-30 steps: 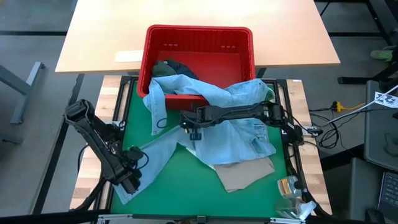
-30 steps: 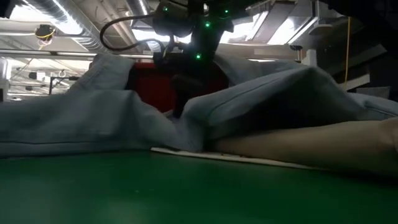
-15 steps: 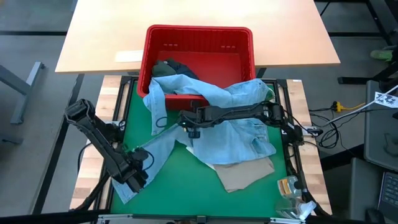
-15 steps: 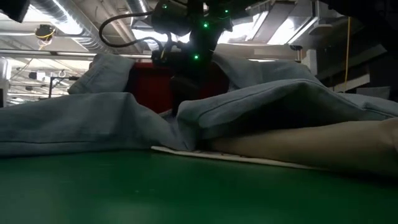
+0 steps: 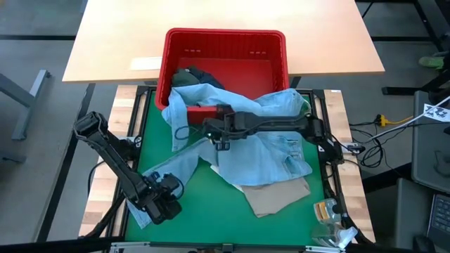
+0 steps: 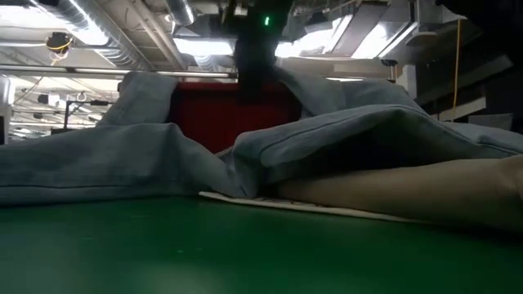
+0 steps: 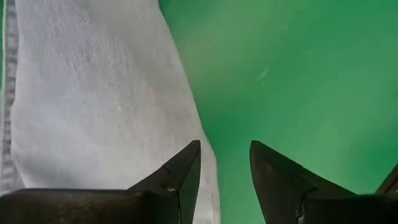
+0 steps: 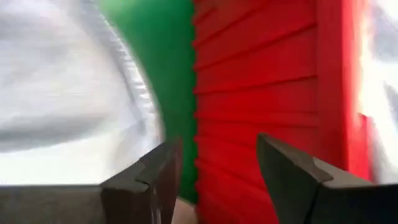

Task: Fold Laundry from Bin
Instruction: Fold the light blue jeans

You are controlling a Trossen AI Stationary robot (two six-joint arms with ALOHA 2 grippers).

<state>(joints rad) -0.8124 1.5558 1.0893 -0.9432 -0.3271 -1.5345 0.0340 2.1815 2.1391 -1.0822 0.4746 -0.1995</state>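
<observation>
A light blue shirt (image 5: 267, 151) hangs over the near rim of the red bin (image 5: 225, 39) and spreads over the green mat; one sleeve (image 5: 172, 165) reaches toward the near left. A dark garment (image 5: 193, 76) lies inside the bin. A beige garment (image 5: 278, 195) sticks out from under the shirt. My left gripper (image 5: 169, 204) is open and points down over the sleeve's edge (image 7: 93, 93) and bare mat. My right gripper (image 5: 219, 140) hangs open above the shirt, close to the bin's near wall (image 8: 261, 93).
Bare green mat (image 5: 211, 218) lies free along the near edge. Small items, one a bottle (image 5: 327, 211), lie at the near right corner. A wooden tabletop (image 5: 225, 14) stands behind the bin.
My right gripper has opened, let go of the shirt and risen straight up by the bin. My left gripper has opened, tipped to point more steeply down and shifted toward the table's right along the sleeve. The shirt fold the right gripper held has settled onto the pile.
</observation>
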